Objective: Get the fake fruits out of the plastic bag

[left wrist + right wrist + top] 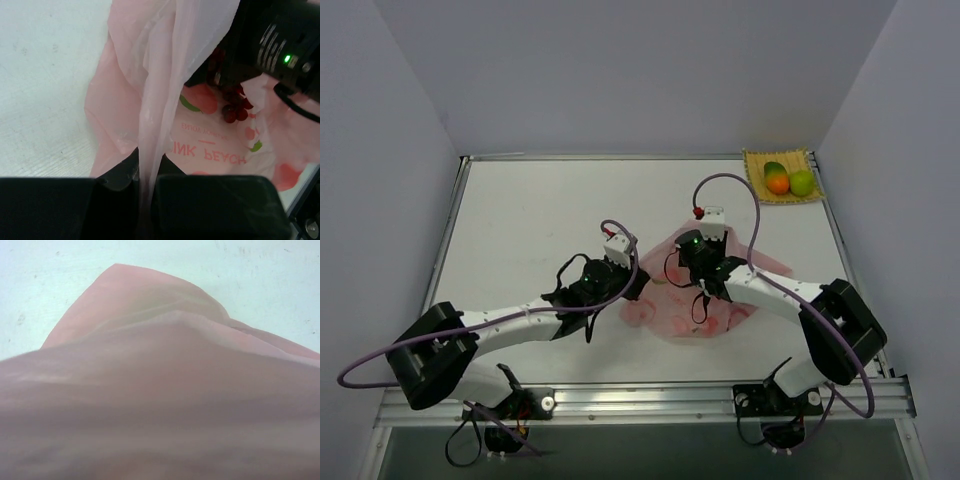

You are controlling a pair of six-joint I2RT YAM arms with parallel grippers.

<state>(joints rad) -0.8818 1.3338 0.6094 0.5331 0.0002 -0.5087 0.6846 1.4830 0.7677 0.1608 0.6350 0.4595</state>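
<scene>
The pink plastic bag printed with peaches lies at the table's middle. My left gripper is shut on a fold of its film at the left edge and holds it up, seen in the left wrist view. My right gripper reaches into the bag's mouth. In the left wrist view its black tip sits right at a dark red grape bunch inside the bag. It is open and does not grip the bunch. Pink film fills the right wrist view and covers its fingers.
A yellow woven mat sits at the far right corner with a mango, an orange and a green round fruit on it. A metal rail runs along the near edge.
</scene>
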